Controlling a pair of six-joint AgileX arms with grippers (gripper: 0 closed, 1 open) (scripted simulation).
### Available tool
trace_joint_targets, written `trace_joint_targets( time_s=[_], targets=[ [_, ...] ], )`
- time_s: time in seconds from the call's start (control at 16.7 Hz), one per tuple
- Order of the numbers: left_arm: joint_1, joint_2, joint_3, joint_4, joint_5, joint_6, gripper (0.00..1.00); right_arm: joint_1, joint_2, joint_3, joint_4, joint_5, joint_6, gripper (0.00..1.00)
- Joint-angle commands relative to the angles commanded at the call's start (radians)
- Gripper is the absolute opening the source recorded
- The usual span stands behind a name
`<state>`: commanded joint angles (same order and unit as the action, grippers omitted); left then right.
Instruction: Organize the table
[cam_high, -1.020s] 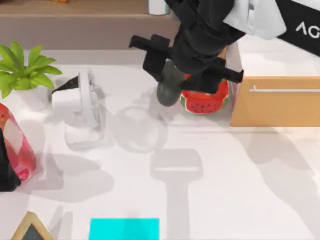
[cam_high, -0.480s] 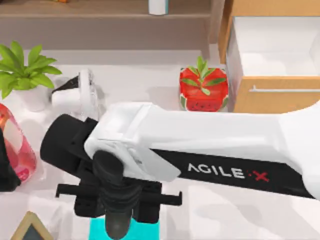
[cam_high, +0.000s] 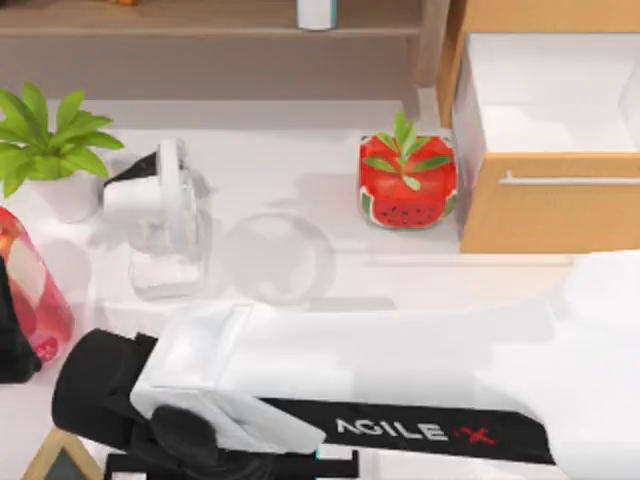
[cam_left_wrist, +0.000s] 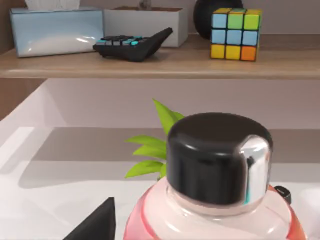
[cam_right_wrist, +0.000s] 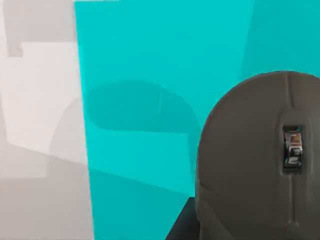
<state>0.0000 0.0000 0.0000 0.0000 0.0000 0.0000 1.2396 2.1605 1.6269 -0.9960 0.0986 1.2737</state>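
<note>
Right claw (cam_high: 230, 465) grips smooth rounded grey mouse (cam_right_wrist: 260, 160) above flat turquoise mat (cam_right_wrist: 150, 100), matte white table (cam_right_wrist: 40, 100).

"What sort of place was it?"

"A rendered home office: a plain white bench (cam_high: 400, 275), a brown wooden shelf (cam_left_wrist: 150, 62) holding a black calculator (cam_left_wrist: 132, 44), a pale blue tissue box (cam_left_wrist: 56, 31) and a colourful puzzle cube (cam_left_wrist: 235, 32)."

"Anything else?"

"A tan wooden drawer cabinet (cam_high: 550, 200), a leafy green potted plant (cam_high: 45, 140)."
</note>
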Motion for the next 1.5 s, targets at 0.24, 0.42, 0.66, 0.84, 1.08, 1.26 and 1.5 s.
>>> trace_joint_targets(
  time_s=[0.24, 0.42, 0.66, 0.84, 1.08, 1.26, 1.5],
  targets=[
    [0.0, 0.0, 0.0, 0.0, 0.0, 0.0, 1.0, -0.004, -0.004, 0.002, 0.0, -0.002, 0.001, 0.0],
    [0.0, 0.0, 0.0, 0.0, 0.0, 0.0, 1.0, -0.005, -0.007, 0.005, -0.004, -0.001, 0.002, 0.0],
    [0.0, 0.0, 0.0, 0.0, 0.0, 0.0, 1.0, -0.008, -0.017, 0.01, -0.011, 0.003, 0.003, 0.0],
    [0.0, 0.0, 0.0, 0.0, 0.0, 0.0, 1.0, -0.009, -0.026, 0.014, -0.016, 0.005, 0.003, 0.0],
    [0.0, 0.0, 0.0, 0.0, 0.0, 0.0, 1.0, -0.009, -0.039, 0.018, -0.017, 0.008, 0.003, 0.0],
    [0.0, 0.0, 0.0, 0.0, 0.0, 0.0, 1.0, -0.007, -0.045, 0.021, -0.014, 0.009, 0.004, 0.0],
    [0.0, 0.0, 0.0, 0.0, 0.0, 0.0, 1.0, -0.006, -0.046, 0.022, -0.004, 0.009, 0.003, 0.0]
  ],
)
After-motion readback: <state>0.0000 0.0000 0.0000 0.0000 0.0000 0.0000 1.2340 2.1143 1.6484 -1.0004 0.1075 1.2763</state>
